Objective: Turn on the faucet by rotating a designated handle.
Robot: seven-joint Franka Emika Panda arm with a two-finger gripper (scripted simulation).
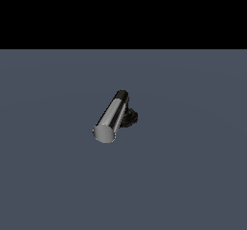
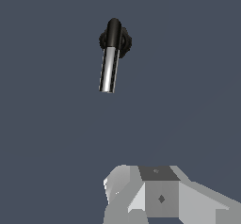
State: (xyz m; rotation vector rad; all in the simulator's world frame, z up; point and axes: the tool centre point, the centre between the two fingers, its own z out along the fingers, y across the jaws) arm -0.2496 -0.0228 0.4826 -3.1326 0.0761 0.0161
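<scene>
The faucet stands alone on the grey-blue floor, its round black base [image 1: 130, 118] partly hidden behind the bar. The handle [image 1: 110, 118] is a shiny chrome cylinder that runs from the black elbow toward the camera, with its flat round end facing forward. In the wrist view the handle [image 2: 109, 70] hangs from the black base [image 2: 123, 41], far from me. My gripper [image 2: 157, 197] shows only as white and grey blocks at the picture's edge, well apart from the faucet and touching nothing. Its fingertips are not distinct. The exterior view does not show the gripper.
A flat grey-blue floor [image 1: 193, 176] spreads around the faucet, ending at a black background beyond.
</scene>
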